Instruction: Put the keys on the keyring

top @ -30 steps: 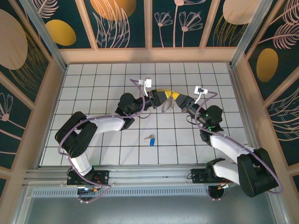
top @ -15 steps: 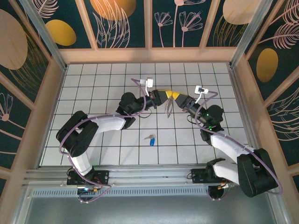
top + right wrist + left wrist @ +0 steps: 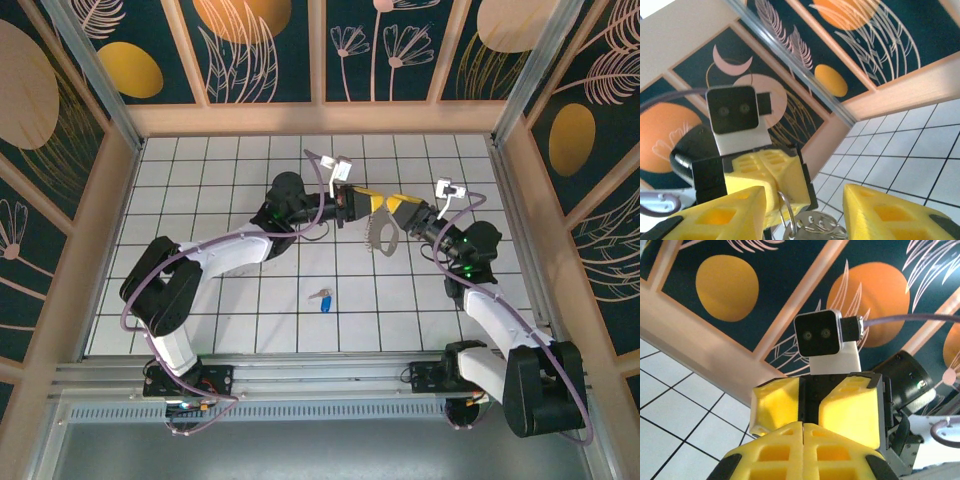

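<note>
The keyring [image 3: 380,240] hangs from the left gripper [image 3: 377,204], beside the right gripper [image 3: 393,210].

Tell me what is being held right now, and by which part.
The left claw is shut on the keyring, pinching the top of its loop; the rest hangs below. The right claw is open, gripping nothing.

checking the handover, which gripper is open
The right gripper: its yellow fingers stand apart with a clear gap between them. The left gripper is squeezed shut, pinching the keyring.
</note>
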Robot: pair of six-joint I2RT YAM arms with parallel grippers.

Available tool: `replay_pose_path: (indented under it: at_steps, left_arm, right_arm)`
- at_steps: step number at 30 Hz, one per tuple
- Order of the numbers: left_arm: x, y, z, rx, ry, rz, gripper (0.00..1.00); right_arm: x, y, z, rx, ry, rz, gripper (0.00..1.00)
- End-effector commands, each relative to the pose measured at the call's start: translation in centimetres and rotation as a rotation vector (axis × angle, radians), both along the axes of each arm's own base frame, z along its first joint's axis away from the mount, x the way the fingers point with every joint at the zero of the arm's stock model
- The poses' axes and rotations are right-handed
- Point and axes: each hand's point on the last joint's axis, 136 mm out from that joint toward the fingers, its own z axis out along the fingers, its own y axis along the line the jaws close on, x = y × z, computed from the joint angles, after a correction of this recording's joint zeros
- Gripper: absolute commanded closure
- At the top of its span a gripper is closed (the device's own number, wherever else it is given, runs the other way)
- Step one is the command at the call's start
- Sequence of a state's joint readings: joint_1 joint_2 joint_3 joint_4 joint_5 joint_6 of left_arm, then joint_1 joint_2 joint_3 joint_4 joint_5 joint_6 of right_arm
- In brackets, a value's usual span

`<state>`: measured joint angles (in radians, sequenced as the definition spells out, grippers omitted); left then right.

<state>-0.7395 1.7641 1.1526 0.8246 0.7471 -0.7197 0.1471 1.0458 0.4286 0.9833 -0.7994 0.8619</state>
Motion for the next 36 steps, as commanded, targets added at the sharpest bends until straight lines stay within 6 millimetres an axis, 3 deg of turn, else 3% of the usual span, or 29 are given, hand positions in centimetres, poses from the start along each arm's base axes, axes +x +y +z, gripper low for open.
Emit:
replay_pose_path:
  at_steps: [1,8,25,33,36]
  left_arm:
    - [-0.9,0.6,1.4,0.027,-0.072,-0.056,1.00]
    - [-1.2,0.8,1.4,0.034,-0.081,-0.079,1.00]
    - [-1.3,0.9,1.8,0.040,-0.104,-0.098,1.00]
    - [-1.2,1.0,2.0,0.041,-0.110,-0.096,1.00]
    - [-1.1,1.0,1.9,0.038,-0.108,-0.094,1.00]
  right_arm:
    - [-1.3,0.6,1.6,-0.044,-0.093,0.068,0.59]
    - [-1.7,0.9,1.2,-0.058,-0.092,0.100,0.69]
    - [-2.2,1.4,-0.5,-0.085,-0.067,0.130,0.75]
    - [-2.4,1.5,-0.9,-0.088,-0.065,0.140,1.00]
    - [-2.5,1.6,-0.9,-0.088,-0.066,0.147,1.00]
